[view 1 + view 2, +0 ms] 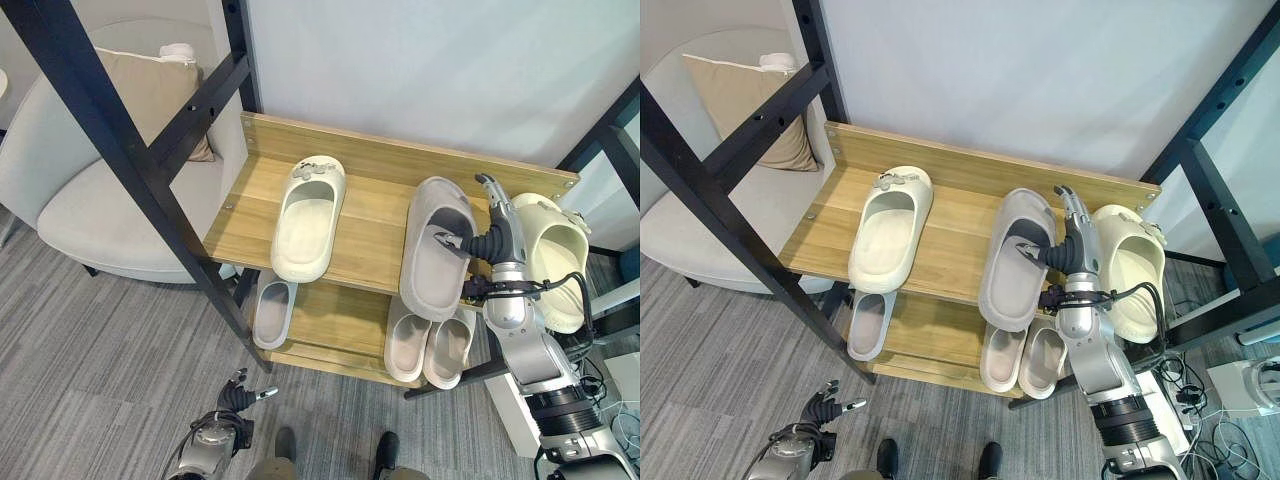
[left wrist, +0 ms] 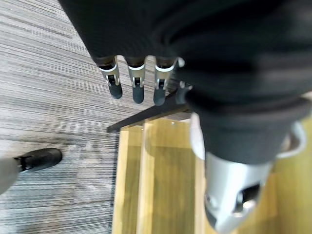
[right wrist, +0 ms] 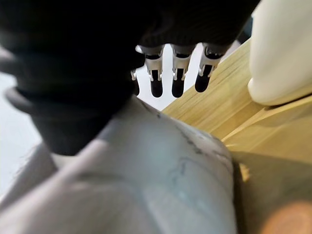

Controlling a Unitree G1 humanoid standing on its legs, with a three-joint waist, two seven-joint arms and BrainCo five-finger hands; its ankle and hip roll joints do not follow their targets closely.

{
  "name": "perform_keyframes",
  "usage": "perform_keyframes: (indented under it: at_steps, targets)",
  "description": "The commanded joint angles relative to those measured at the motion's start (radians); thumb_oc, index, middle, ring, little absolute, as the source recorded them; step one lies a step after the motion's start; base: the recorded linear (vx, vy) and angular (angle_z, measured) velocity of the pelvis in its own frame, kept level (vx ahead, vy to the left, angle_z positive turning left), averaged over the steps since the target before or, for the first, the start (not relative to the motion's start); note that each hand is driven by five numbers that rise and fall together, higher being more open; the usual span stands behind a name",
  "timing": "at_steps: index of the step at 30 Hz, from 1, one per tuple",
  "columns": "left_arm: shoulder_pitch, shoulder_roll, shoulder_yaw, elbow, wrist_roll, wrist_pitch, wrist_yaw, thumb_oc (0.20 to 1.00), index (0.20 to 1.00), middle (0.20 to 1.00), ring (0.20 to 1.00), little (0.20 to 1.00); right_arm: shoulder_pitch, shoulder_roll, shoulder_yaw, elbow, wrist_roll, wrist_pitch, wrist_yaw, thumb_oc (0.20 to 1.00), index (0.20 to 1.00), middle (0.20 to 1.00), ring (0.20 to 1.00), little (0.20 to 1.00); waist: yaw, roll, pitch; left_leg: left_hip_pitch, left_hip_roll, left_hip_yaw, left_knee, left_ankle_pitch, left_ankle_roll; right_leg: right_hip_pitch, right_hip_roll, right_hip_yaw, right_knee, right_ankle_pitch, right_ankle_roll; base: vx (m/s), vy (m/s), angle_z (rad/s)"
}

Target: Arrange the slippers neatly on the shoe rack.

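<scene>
Left hand (image 1: 236, 398) hangs low over the carpet, fingers relaxed, idle. Cream slipper (image 1: 308, 218) sits on the shoe rack (image 1: 375, 160) top shelf. Right hand (image 1: 490, 240) is about to pinch the grey slipper's (image 1: 435, 245) strap, thumb tucked inside, beside a cream clog (image 1: 555, 258). Step looks like pickup; next: grip it, then lift. No readable labels.

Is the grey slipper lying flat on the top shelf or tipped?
Flat: the grey slipper lies on the top shelf, about to be gripped by the right hand.
</scene>
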Motion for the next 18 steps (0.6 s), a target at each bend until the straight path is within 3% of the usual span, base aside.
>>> perform_keyframes:
  at_steps: [1,5,7,8,9,13,15,18]
  targets:
    - [-0.056,-0.009,-0.019,0.008,0.001,-0.008,0.013,1.000,1.000,1.000,1.000,1.000,-0.014,-0.016,-0.003,0.004,0.077,0.014,0.013,0.200,0.200,0.200,0.200,0.200,0.024,0.034,-0.025,0.022,0.005,-0.015,0.004,-0.043,-0.016,0.068,-0.050,-0.009,0.074,-0.020,0.094,0.00,0.000,0.00]
    - [-0.047,-0.009,-0.022,0.007,0.008,-0.005,0.010,1.000,1.000,1.000,1.000,1.000,-0.006,-0.008,0.023,0.002,0.165,-0.014,0.043,0.200,0.200,0.200,0.200,0.200,0.028,0.038,-0.026,0.024,0.009,-0.019,0.004,-0.041,-0.019,0.076,-0.048,-0.018,0.071,-0.029,0.091,0.01,-0.027,0.01]
    - [-0.038,-0.007,-0.022,0.011,0.012,-0.002,0.008,1.000,1.000,1.000,1.000,1.000,0.001,0.024,0.039,-0.009,0.345,-0.068,0.056,0.200,0.200,0.200,0.200,0.200,0.031,0.041,-0.026,0.025,0.012,-0.020,0.004,-0.038,-0.022,0.080,-0.046,-0.024,0.067,-0.036,0.088,0.01,-0.016,0.01]
    - [-0.038,-0.007,-0.022,0.011,0.012,-0.002,0.008,1.000,1.000,1.000,1.000,1.000,0.001,0.024,0.039,-0.009,0.345,-0.068,0.056,0.200,0.200,0.200,0.200,0.200,0.031,0.041,-0.026,0.025,0.012,-0.020,0.004,-0.038,-0.022,0.080,-0.046,-0.024,0.067,-0.036,0.088,0.01,-0.038,-0.01]
    - [-0.032,-0.005,-0.020,0.015,0.008,-0.005,0.005,1.000,1.000,1.000,1.000,1.000,0.002,0.057,0.048,-0.034,0.567,-0.156,0.077,0.200,0.200,0.200,0.200,0.200,0.033,0.043,-0.026,0.027,0.015,-0.018,0.004,-0.035,-0.026,0.085,-0.040,-0.027,0.061,-0.042,0.086,0.00,0.000,0.00]
    - [-0.024,0.000,0.008,0.016,-0.006,-0.015,-0.002,1.000,1.000,1.000,1.000,1.000,0.010,0.060,0.010,-0.222,0.633,-0.249,0.102,0.200,0.200,0.200,0.200,0.200,0.023,0.046,-0.021,0.025,0.022,-0.015,0.004,-0.030,-0.032,0.080,-0.031,-0.023,0.060,-0.046,0.084,0.00,-0.026,0.01]
    - [-0.017,0.000,0.018,0.019,-0.019,-0.019,0.007,1.000,1.000,1.000,1.000,1.000,0.018,0.090,0.006,-0.332,0.752,-0.318,0.135,0.200,0.200,0.200,0.200,0.200,0.018,0.045,-0.021,0.021,0.026,-0.015,0.004,-0.027,-0.036,0.075,-0.028,-0.019,0.061,-0.048,0.081,-0.02,-0.036,0.02]
    - [-0.011,-0.001,0.025,0.030,-0.016,-0.019,0.004,1.000,1.000,1.000,1.000,1.000,0.003,0.088,0.032,-0.407,0.781,-0.331,0.184,0.200,0.200,0.200,0.200,0.200,0.015,0.045,-0.023,0.020,0.031,-0.014,0.004,-0.024,-0.040,0.074,-0.023,-0.016,0.061,-0.052,0.078,-0.01,-0.035,-0.03]
